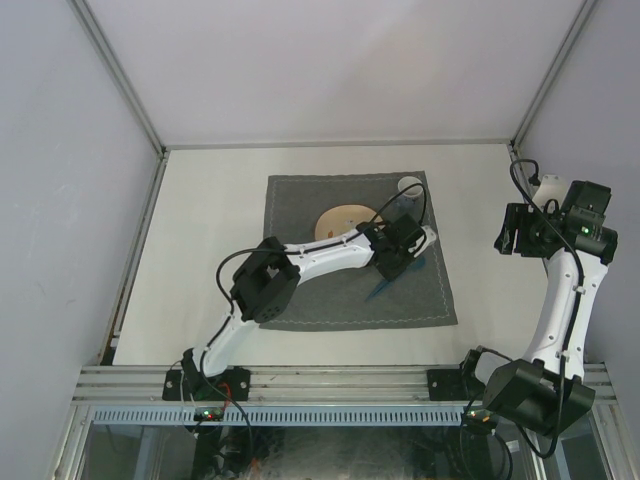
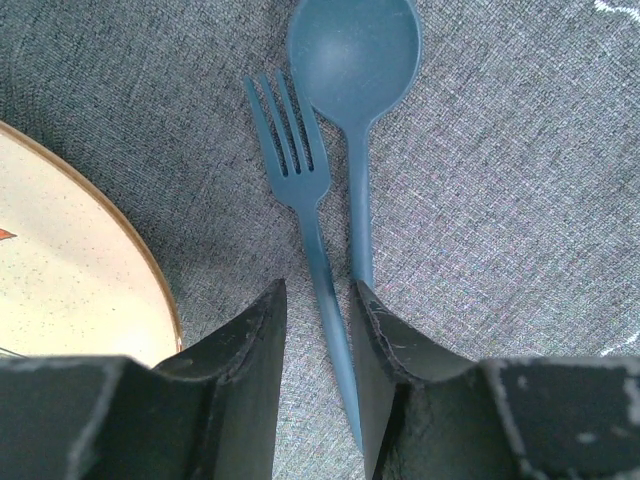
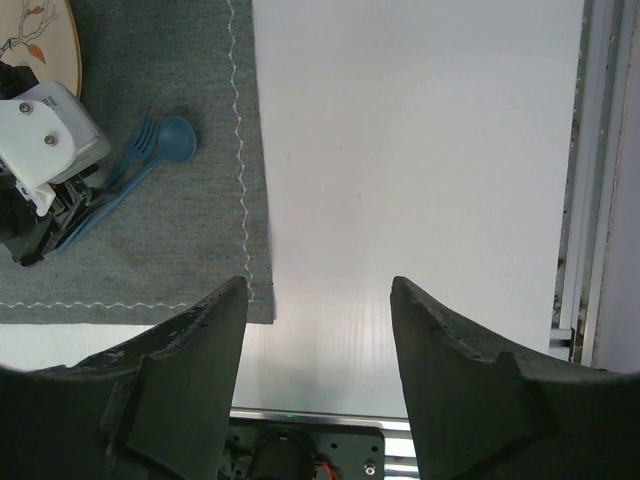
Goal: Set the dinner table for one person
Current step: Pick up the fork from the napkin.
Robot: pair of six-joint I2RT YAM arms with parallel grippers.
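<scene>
1. At the bottom of the top view the two arm bases sit on the metal rail at the near edge of the bench (image 1: 200, 220), an off-white surface that fills the middle of the frame between grey walls.
2. The right fingers (image 3: 318, 292) hang at the right of the top view, spread wide with nothing between them, above bare bench just beside the stitched edge of the cloth (image 1: 300, 210).
3. That dark grey cloth lies flat in the centre of the bench.
4. The left arm reaches across the cloth, and the left fingers (image 2: 317, 295) are down at the cloth's lower right part.
5. They stand apart. The handle of a blue fork (image 2: 290, 150) runs between them, and I can't make out any squeeze on it.
6. A blue spoon (image 2: 352, 50) lies just beside the fork, and its handle ends at the right-hand finger.
7. A tan-rimmed plate (image 2: 70, 260) sits on the cloth at the left of the wrist view, near the fork but apart from it.
8. A white cup (image 1: 408, 184) stands at the cloth's upper right corner.
</scene>
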